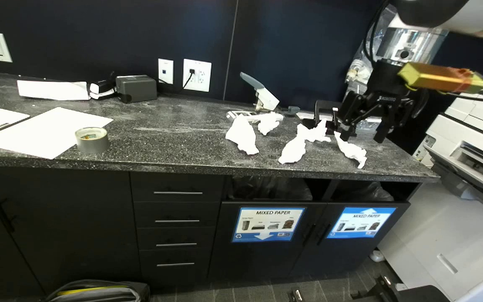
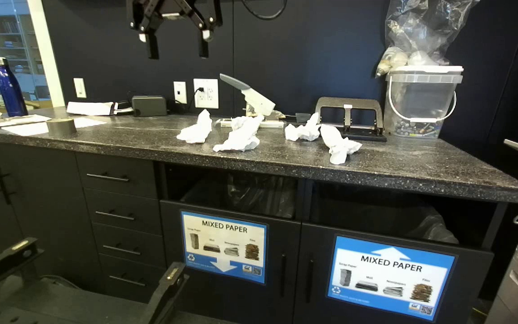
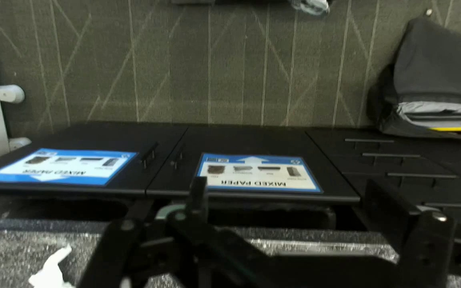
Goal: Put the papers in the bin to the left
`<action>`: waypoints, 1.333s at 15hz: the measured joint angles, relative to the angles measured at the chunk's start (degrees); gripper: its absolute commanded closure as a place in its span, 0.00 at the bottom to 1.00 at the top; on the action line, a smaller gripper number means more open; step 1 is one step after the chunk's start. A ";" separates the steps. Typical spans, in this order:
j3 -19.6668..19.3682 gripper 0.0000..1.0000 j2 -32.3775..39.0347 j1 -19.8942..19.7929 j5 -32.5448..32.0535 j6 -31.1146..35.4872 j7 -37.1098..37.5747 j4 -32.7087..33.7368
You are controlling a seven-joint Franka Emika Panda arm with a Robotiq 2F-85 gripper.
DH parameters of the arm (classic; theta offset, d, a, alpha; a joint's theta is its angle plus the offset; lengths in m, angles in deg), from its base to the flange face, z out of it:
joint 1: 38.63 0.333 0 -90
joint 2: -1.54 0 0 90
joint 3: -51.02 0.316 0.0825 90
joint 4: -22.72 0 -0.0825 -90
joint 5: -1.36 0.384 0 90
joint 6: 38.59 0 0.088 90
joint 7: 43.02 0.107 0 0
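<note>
Several crumpled white papers lie on the dark speckled countertop, among them a scrap, a larger wad and a scrap near the front edge. In the wrist view one paper shows at the lower left. The bin is the dark compartment under the counter with the down-arrow sign; its slot is above the panel, lined with plastic. My gripper hangs well above the counter, its fingers wide apart with nothing between them. In the wrist view, the bin's sign appears beyond the open gripper.
A similar compartment with an up-arrow sign adjoins the bin. Behind the papers stand a lever tool, a black hole punch and a clear bucket. A tape roll and white sheet lie farther along; a printer stands beside the counter.
</note>
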 measured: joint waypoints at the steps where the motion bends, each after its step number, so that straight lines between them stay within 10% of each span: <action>1: -0.16 0.00 2.69 -0.25 -0.28 4.53 0.00 0.27; 8: -1.21 0.00 25.45 -2.20 -0.38 26.63 6.57 8.93; 20: -3.43 0.00 48.84 1.30 2.02 28.57 25.62 30.34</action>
